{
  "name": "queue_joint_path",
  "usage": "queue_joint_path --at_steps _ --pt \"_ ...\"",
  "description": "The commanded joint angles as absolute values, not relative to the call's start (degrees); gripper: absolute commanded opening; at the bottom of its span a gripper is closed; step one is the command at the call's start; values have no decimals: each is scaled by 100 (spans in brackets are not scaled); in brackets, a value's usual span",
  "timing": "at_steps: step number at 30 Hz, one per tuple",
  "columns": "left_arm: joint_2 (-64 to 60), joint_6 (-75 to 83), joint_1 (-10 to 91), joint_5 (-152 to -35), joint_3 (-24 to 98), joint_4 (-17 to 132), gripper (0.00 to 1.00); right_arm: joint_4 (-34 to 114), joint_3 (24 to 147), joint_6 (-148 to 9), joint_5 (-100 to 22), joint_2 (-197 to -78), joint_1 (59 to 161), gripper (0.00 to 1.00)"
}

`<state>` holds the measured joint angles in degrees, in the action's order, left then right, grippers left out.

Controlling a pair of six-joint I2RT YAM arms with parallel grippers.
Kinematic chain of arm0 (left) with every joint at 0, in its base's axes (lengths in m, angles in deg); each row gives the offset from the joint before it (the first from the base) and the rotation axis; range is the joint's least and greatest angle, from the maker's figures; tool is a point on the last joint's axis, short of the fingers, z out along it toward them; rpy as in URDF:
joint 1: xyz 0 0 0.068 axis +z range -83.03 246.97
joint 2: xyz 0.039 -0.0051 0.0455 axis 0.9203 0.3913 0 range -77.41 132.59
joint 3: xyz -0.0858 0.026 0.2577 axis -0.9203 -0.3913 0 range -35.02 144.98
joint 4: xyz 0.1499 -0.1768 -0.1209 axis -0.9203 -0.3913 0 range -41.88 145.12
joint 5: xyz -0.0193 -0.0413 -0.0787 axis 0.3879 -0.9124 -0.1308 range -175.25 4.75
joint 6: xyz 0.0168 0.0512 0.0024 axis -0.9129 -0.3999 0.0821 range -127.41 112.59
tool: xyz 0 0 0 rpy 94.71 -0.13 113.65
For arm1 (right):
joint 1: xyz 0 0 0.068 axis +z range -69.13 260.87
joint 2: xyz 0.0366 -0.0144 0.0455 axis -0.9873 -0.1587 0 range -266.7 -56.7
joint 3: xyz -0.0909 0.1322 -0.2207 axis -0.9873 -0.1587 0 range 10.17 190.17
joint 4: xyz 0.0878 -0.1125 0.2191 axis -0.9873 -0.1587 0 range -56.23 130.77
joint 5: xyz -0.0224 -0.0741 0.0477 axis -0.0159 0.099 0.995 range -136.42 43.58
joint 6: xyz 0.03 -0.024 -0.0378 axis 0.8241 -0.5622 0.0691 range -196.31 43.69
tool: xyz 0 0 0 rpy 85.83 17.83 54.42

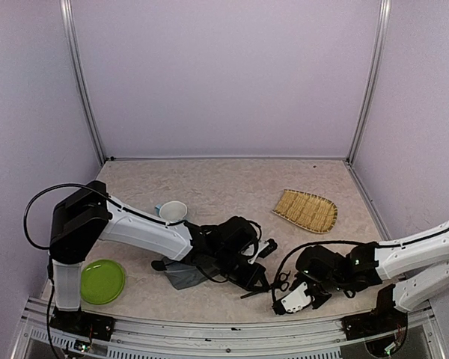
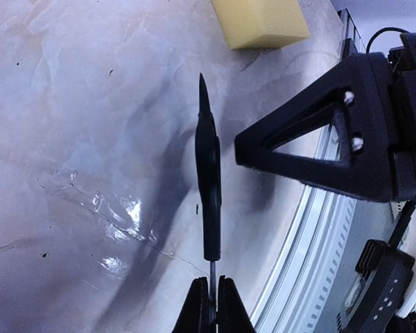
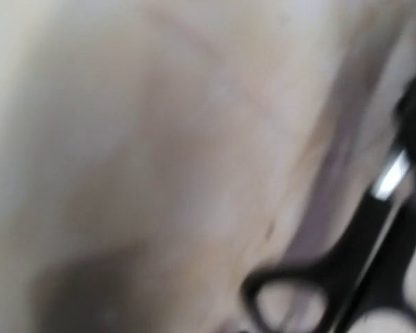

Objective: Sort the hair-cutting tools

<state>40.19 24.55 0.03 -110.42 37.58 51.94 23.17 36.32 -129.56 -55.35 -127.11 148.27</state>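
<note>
Scissors (image 2: 208, 173), one pair, stood edge-on mid-frame in the left wrist view, blade clamped in the left hand (image 2: 209, 309). One yellow sponge (image 2: 260, 22) lay at top; state of the right hand (image 1: 283, 293) could not be told.

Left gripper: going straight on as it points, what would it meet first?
Beyond the black tool it holds, the way looks free: bare table, the yellow sponge close beside, possibly grazed.

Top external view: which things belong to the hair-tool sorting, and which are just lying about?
Job: black-handled scissors; thin black tool clamped in the left gripper.
Lying about: green plate, light-blue cup, woven tray, yellow sponge.
</note>
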Motion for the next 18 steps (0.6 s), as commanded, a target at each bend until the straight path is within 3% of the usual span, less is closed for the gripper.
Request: queue_joint_path --at_steps 1,9,18 --pt "3731 2488 81 -11271 3788 5276 0 749 4081 -12861 -5449 -12171 14733 27" --pt "2609 1955 103 -10666 3738 4408 0 122 5108 -12734 -4655 -11872 13710 32" --pt "944 579 189 -8778 3726 2264 0 1214 5832 -11740 -2971 -12346 12654 43"
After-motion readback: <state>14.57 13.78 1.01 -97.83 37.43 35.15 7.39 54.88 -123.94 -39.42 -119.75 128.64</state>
